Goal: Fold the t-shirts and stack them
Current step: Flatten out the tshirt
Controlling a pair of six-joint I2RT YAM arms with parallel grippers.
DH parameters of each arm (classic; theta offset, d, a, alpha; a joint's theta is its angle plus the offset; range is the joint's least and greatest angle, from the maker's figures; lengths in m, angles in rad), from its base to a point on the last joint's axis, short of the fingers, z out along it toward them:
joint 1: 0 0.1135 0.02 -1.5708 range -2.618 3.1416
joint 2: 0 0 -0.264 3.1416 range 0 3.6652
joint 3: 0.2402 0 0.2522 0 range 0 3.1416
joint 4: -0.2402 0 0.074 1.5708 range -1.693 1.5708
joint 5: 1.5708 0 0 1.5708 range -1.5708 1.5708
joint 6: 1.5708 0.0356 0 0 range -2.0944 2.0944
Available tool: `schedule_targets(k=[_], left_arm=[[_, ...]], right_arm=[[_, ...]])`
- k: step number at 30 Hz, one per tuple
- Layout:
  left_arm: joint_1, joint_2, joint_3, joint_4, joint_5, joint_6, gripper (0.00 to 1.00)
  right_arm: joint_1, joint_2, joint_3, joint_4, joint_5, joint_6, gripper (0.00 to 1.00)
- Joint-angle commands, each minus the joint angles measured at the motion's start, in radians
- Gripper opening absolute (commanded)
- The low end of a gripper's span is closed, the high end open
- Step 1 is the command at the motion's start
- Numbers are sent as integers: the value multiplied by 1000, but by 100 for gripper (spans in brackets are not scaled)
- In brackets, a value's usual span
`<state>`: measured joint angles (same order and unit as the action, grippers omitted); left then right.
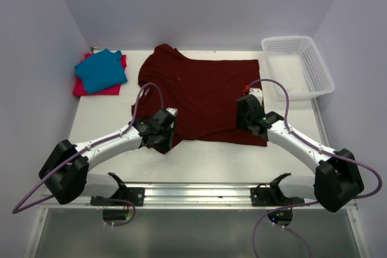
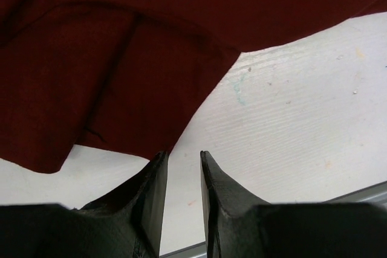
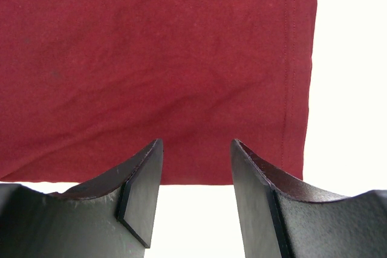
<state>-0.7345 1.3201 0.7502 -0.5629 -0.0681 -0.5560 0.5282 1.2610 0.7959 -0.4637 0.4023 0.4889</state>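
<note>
Maroon t-shirt (image 1: 205, 95): is lying spread flat at the centre of the table (image 1: 211, 161), its long axis running left to right across the top view.
Heading: neck and sleeves are pointing to the left of the frame, and the stitched hem is facing right toward the basket.
Count of shirts: three are showing, one maroon, one teal t-shirt (image 1: 101, 69) and one red-pink t-shirt (image 1: 81, 86).
Stack: the teal one is sitting folded on top of the red-pink one at the upper left, apart from the maroon one.
Other things: one white mesh basket (image 1: 289, 40) is standing at the upper right.
Left gripper (image 2: 183, 155): is hovering at the shirt's lower left edge with jaws only narrowly parted and gripping nothing; the maroon sleeve edge is lying just ahead of the tips.
Right gripper (image 3: 196, 143): is poised over the lower right hem corner with jaws moderately spread; the cloth's near edge is showing through the gap, not pinched.
</note>
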Motion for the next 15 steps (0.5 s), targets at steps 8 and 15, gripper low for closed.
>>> schedule_targets(k=[8, 15], left_arm=[[-5, 82, -9, -31, -124, 30, 32], [-5, 128, -21, 0, -72, 53, 33]], right_arm=[[0, -41, -3, -13, 35, -4, 52], [0, -61, -7, -26, 58, -16, 53]])
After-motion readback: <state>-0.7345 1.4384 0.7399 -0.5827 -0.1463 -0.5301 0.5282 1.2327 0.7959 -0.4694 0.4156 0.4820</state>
